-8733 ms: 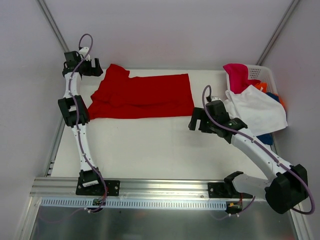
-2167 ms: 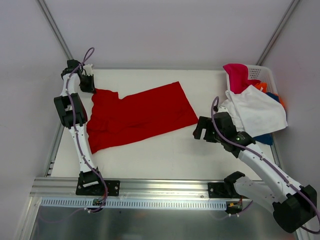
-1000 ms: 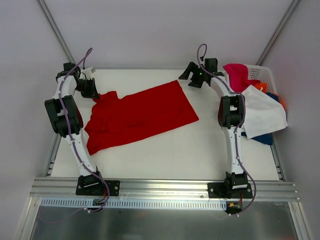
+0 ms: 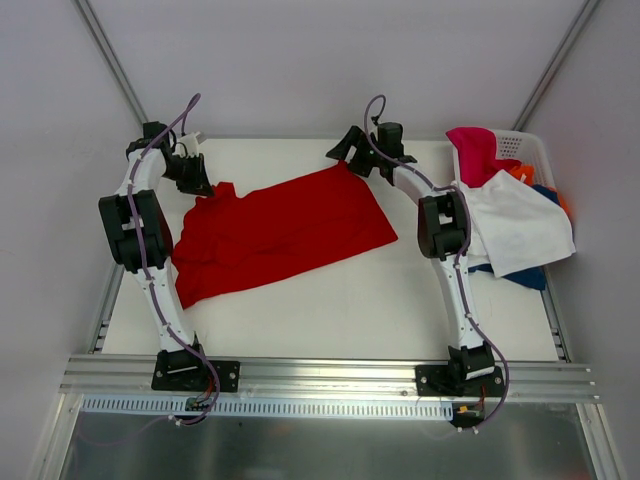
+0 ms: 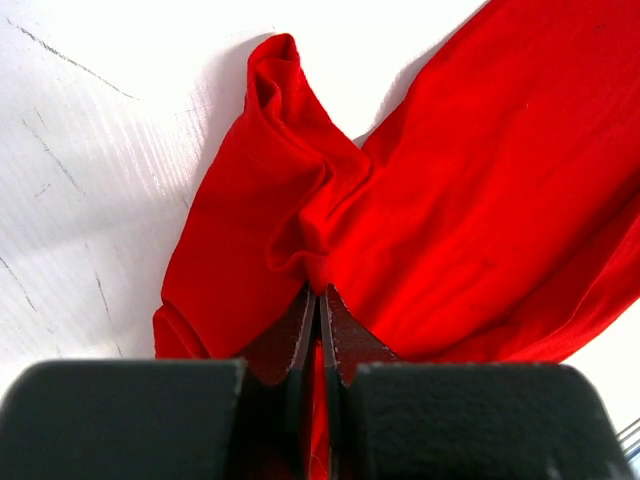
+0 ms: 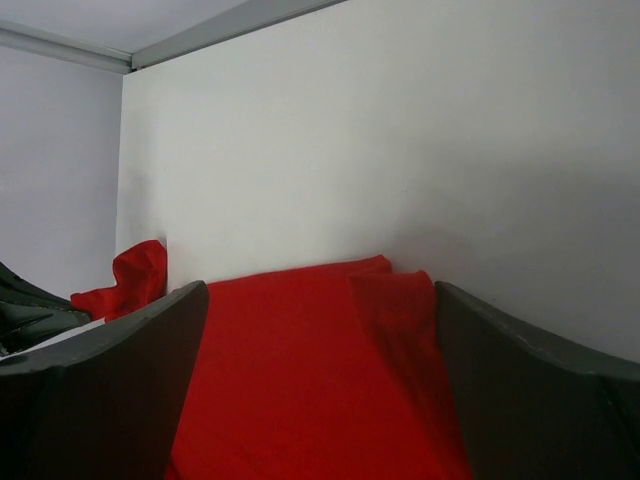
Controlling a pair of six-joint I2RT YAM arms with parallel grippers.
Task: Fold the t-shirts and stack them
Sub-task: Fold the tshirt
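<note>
A bright red t-shirt (image 4: pixel 280 225) lies spread and skewed on the white table (image 4: pixel 330 300). My left gripper (image 4: pixel 203 187) is at its far-left shoulder, shut on a bunched fold of the red cloth (image 5: pixel 450 200), which shows between the closed fingertips (image 5: pixel 305 320). My right gripper (image 4: pixel 343 158) is at the shirt's far-right corner, open wide, its two fingers either side of the red cloth (image 6: pixel 300 380) with a small fold by the right finger. White (image 4: pixel 520 225), magenta (image 4: pixel 475 150), orange (image 4: pixel 520 175) and blue (image 4: pixel 525 275) t-shirts are heaped at the right.
A white perforated basket (image 4: pixel 520 142) stands at the table's far-right corner under the heaped shirts. Grey walls close in behind and beside the table. A metal rail (image 4: pixel 330 375) with both arm bases runs along the near edge.
My right gripper has slid left along the far edge onto the red shirt's far-right corner. The left gripper has shifted slightly right and nearer, dragging the shoulder with it.
</note>
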